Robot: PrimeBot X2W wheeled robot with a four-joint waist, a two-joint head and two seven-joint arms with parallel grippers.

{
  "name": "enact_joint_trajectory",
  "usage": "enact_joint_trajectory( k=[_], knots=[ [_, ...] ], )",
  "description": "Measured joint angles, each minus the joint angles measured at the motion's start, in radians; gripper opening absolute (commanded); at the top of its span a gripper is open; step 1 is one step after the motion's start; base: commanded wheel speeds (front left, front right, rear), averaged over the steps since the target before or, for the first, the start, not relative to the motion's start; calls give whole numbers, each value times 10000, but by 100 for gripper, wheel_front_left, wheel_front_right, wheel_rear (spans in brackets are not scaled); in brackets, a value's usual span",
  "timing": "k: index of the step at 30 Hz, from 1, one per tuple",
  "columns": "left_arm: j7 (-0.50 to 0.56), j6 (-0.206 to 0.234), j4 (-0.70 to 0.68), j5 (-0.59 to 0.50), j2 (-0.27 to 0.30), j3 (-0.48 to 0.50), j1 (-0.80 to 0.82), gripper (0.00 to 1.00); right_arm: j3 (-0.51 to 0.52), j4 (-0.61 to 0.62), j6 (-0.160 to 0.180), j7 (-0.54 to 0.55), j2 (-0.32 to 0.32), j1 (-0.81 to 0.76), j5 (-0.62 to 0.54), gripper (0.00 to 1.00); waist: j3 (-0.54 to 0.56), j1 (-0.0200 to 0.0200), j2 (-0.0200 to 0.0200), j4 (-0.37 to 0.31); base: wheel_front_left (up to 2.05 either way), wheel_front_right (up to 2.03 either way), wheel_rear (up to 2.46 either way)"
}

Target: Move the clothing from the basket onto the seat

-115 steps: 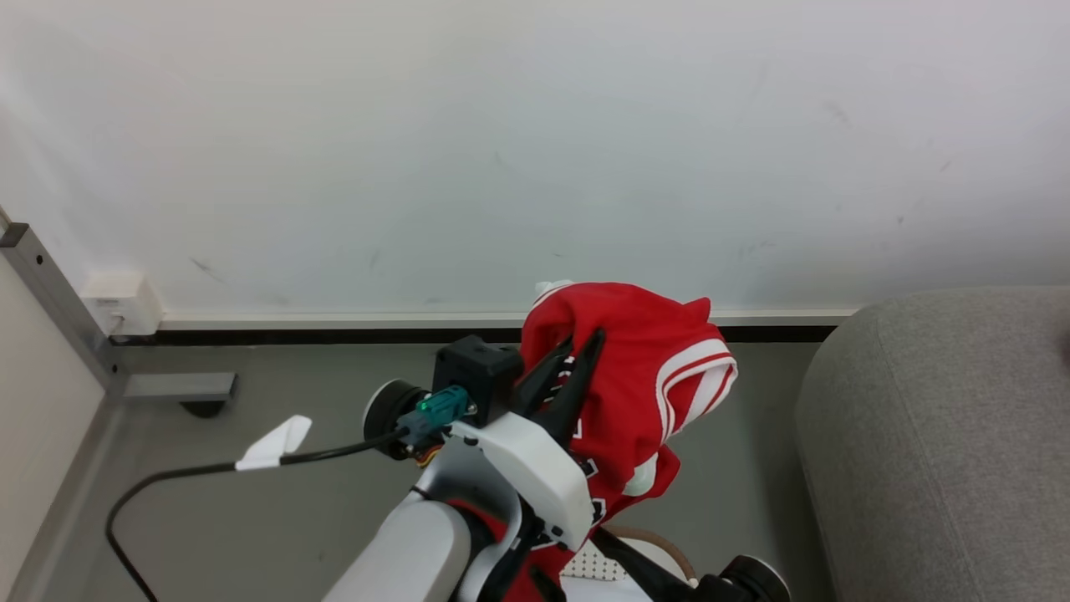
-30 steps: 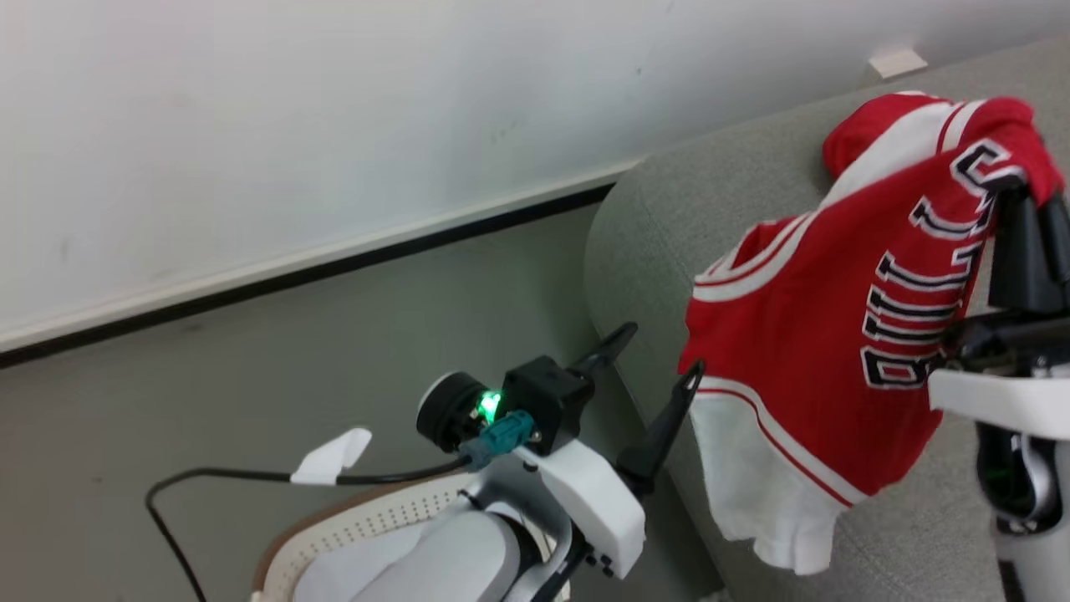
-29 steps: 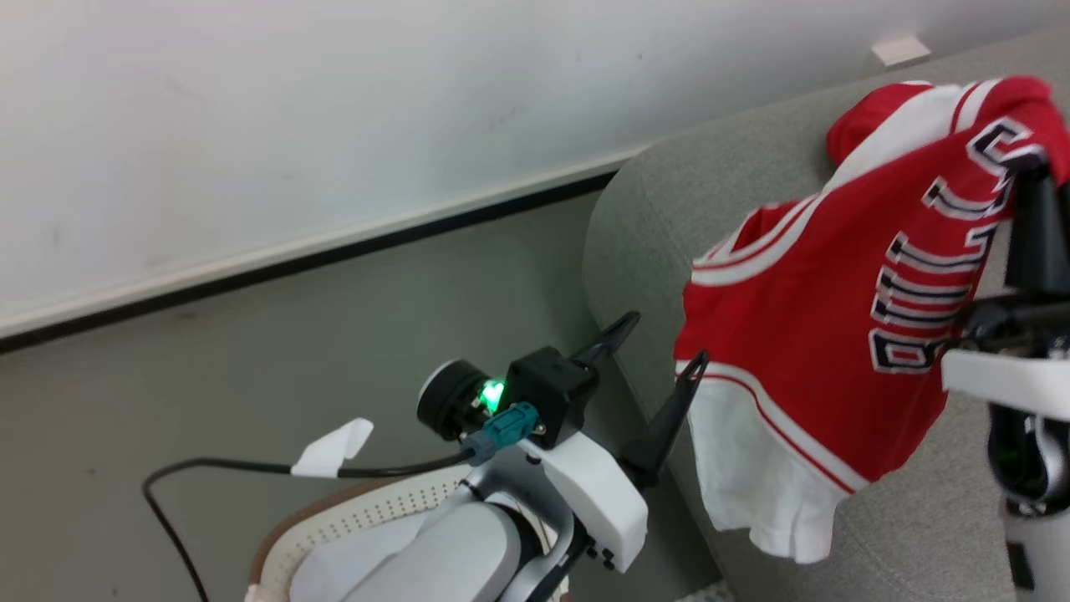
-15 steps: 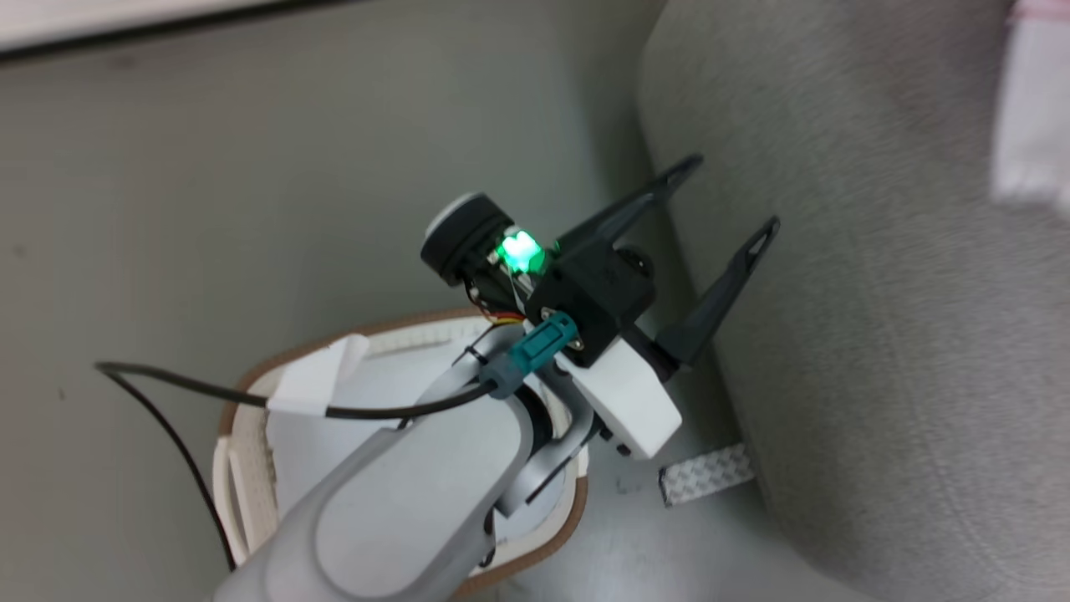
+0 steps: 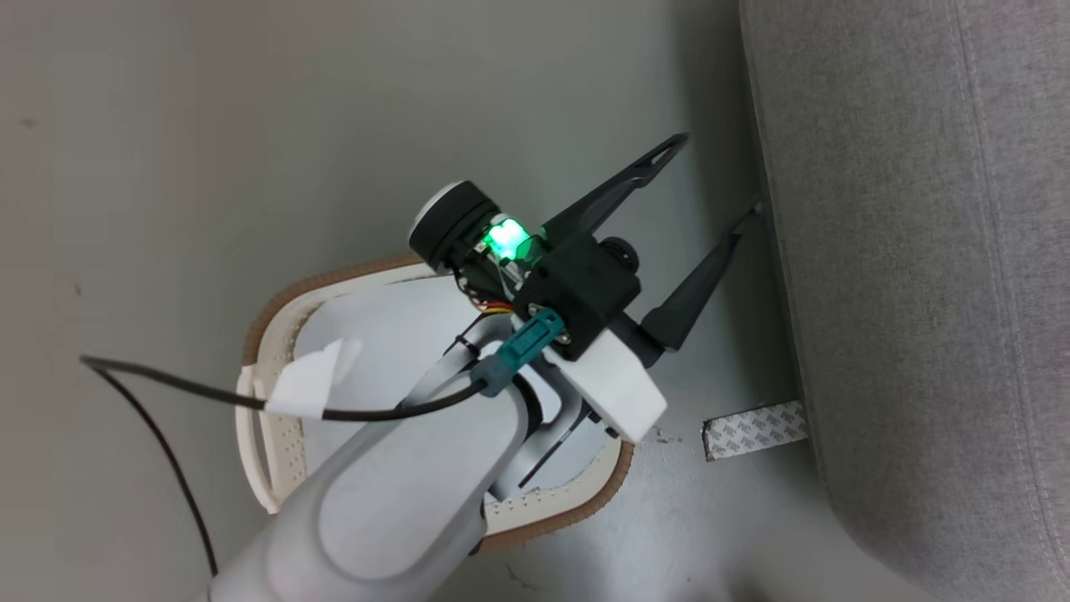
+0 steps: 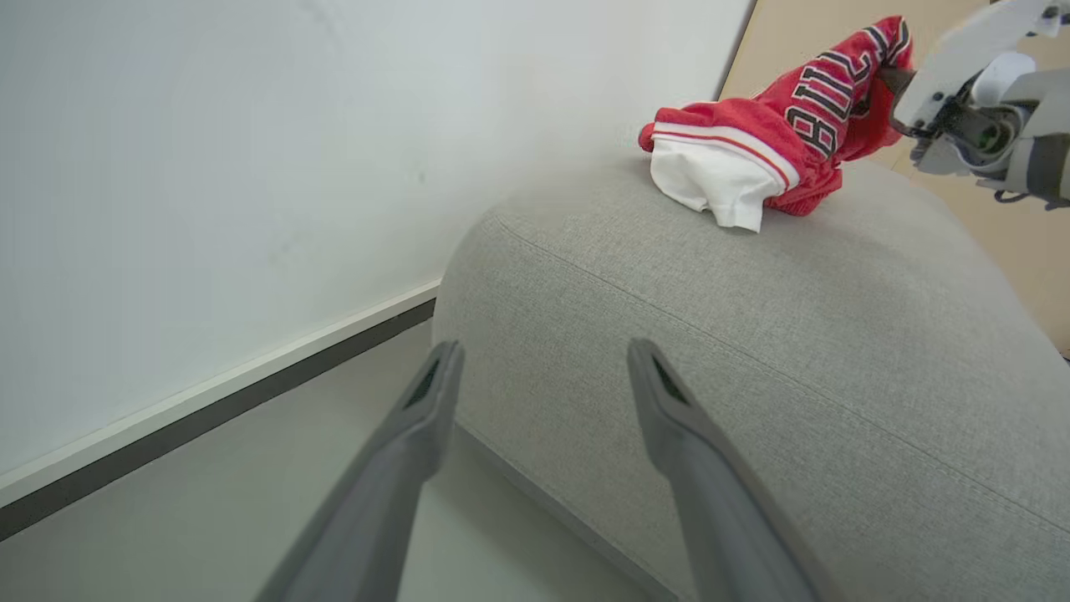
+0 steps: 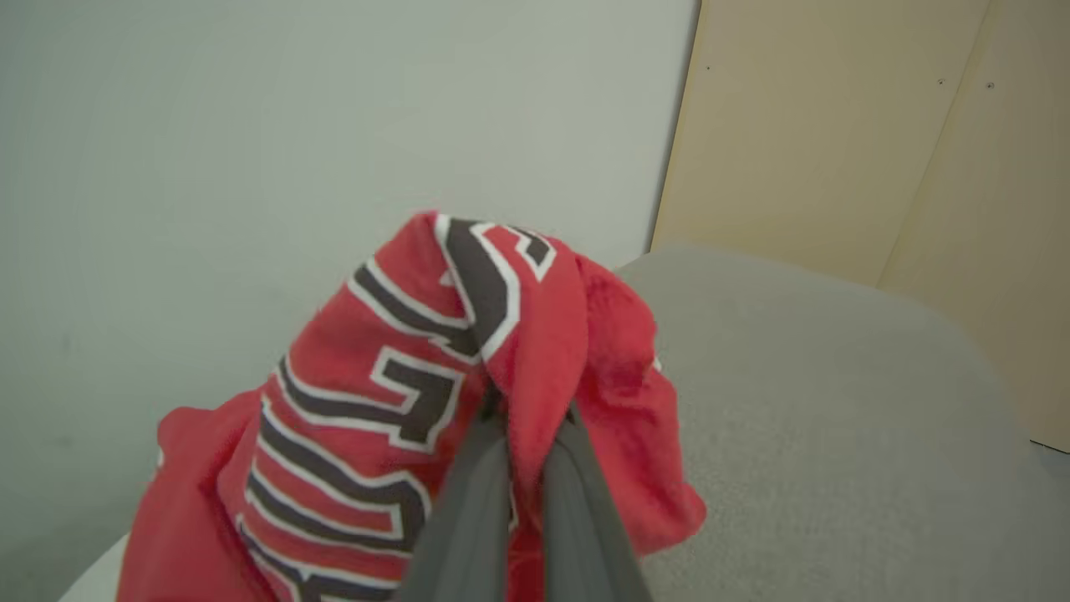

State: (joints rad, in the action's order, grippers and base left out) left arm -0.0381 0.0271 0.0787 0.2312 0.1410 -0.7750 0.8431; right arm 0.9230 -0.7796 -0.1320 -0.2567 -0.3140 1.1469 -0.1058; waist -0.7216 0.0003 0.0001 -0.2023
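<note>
The red clothing (image 6: 752, 142) with white sleeve and black lettering lies on top of the grey seat (image 6: 752, 351), one end lifted. My right gripper (image 6: 884, 79) is shut on that lifted end. In the right wrist view its fingers (image 7: 527, 410) pinch a red fold of the clothing (image 7: 401, 376) above the seat (image 7: 794, 401). My left gripper (image 5: 715, 180) stands open and empty beside the seat's side (image 5: 919, 251), above the floor. Its fingers (image 6: 543, 347) point at the seat's rounded edge. The white basket (image 5: 284, 309) with a brown rim sits on the floor under my left forearm.
A pale cloth (image 5: 376, 326) lies inside the basket. A strip of patterned tape (image 5: 752, 428) is on the floor against the seat's base. A black cable (image 5: 167, 385) trails from my left wrist. A white wall (image 6: 209, 167) stands behind the seat, and a beige panel (image 7: 836, 125) beside it.
The head camera has tilted down, so the basket and floor fill the view where the wall and the hanging clothing were. My left gripper has opened and is now near the seat's side.
</note>
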Motion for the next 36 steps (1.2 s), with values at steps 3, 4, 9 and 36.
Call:
enact_joint_trajectory(
  k=[3,4,9,36],
  knots=[
    [-159,63,134,73,96,50,-207,100,487,-240,2,-29,251,-238,-570,80,237,-2,0,-13,0,0,0],
    [-211,86,157,113,121,84,-286,100,500,-291,2,-46,362,-264,-637,100,327,-1,-1,-26,0,0,0],
    [-487,84,405,441,334,213,-729,100,-654,652,0,-59,976,-934,-648,100,931,-2,-1,-111,0,0,0],
    [-2203,1902,1618,2272,1509,2623,-5776,100,-6882,5894,0,-81,2589,-9437,1760,100,6438,-8,-1,959,0,0,0]
  ],
)
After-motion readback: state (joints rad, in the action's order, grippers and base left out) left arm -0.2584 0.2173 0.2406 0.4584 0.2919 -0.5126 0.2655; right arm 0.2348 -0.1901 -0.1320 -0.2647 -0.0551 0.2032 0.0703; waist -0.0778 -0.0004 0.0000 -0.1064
